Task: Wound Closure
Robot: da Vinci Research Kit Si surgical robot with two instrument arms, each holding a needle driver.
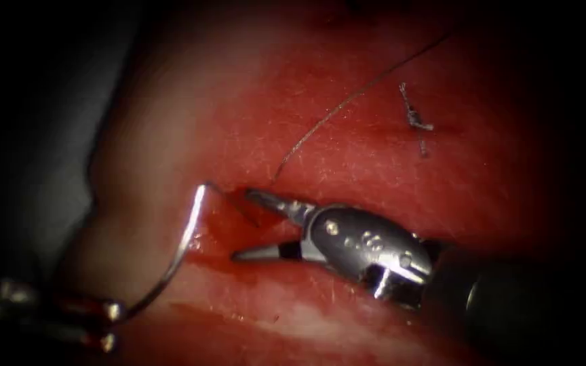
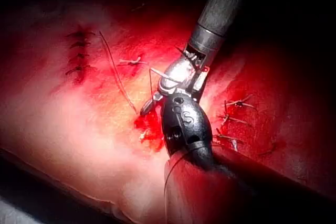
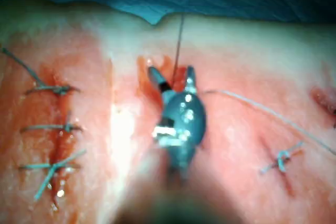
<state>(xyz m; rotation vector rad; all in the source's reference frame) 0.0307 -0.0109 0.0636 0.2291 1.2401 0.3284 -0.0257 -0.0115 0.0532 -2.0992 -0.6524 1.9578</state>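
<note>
Steel needle [image 1: 183,252] in left hand [image 1: 106,318], right hand [image 1: 252,224] open, empty

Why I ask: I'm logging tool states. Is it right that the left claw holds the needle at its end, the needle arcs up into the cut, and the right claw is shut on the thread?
Not quite. In the endoscope view the right claw is open over the cut, holding nothing; the thread lies apart on the tissue. The left claw does hold the needle near its end.
</note>
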